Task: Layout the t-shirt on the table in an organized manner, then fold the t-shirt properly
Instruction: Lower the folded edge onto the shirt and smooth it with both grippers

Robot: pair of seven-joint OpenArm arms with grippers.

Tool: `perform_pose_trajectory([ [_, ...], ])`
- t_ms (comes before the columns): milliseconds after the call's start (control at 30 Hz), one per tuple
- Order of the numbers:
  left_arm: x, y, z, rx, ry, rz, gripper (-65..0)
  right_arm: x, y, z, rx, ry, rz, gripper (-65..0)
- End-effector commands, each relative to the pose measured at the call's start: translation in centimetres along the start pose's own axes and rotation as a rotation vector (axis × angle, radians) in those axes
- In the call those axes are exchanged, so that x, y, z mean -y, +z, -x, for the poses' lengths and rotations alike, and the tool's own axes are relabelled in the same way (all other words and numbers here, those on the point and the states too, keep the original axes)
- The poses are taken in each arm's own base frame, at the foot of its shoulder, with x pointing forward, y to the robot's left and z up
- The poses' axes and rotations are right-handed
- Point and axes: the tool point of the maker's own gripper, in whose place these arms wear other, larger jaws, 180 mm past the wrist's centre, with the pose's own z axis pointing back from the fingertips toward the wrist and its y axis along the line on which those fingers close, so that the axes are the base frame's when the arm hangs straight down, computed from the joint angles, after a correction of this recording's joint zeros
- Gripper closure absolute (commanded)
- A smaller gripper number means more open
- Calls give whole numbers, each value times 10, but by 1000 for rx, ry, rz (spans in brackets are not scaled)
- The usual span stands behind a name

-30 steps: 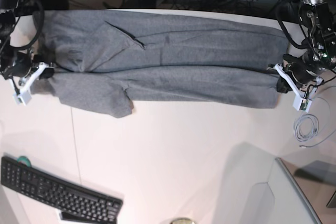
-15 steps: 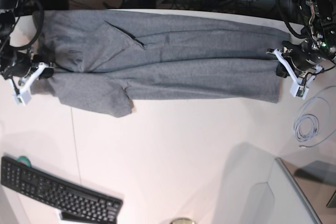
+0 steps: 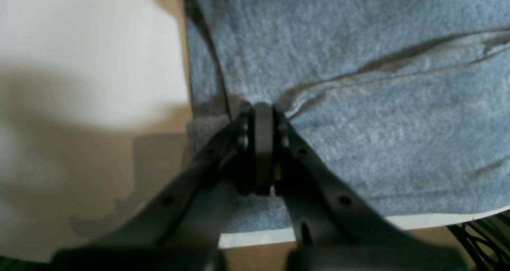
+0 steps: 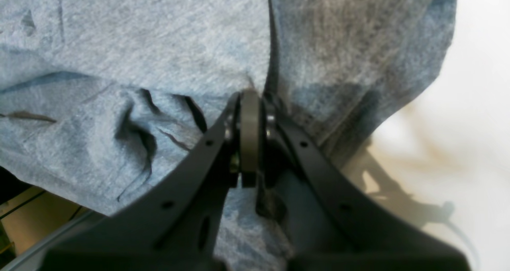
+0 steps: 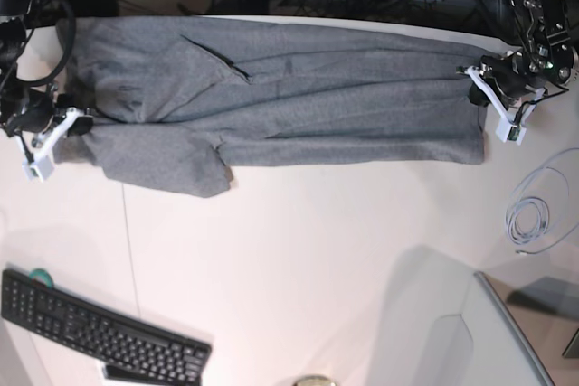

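The left gripper, at the scene's right, is pinched tight on the end edge of the grey t-shirt, its wrist angled in over the table. The right gripper, at the scene's left, is likewise clamped on the opposite end. The shirt lies stretched lengthwise along the far edge, seemingly folded double, and both wrist views show the cloth clearly.
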Motion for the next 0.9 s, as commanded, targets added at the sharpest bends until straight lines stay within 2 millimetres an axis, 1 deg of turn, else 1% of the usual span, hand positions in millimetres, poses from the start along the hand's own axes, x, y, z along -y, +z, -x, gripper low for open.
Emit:
perform_pose_trajectory([
  [0, -9, 5, -14, 37, -14, -22, 0, 5, 8, -15, 38, 19, 12, 0],
  [333, -7, 5, -15, 39, -17, -18, 0, 3, 7, -16, 40, 18, 9, 0],
  [633, -9, 7, -17, 47, -18, -24, 0, 4, 7, -15, 43, 11, 10, -3],
  [667, -9, 7, -17, 47, -18, -24, 0, 4, 7, -15, 44, 10, 9, -14],
  [700, -9, 7, -17, 47, -18, -24, 0, 4, 7, -15, 44, 9, 9, -41],
  [733, -9, 7, -17, 47, -18, -24, 0, 4, 7, -16, 45, 7, 7, -78],
  [833, -9, 7, -18, 48, -19, -25, 0, 4, 8, -16, 48, 3, 6, -218],
  [867, -10, 7, -18, 48, -19, -26, -72, 4, 8, -17, 49, -7, 11, -255],
])
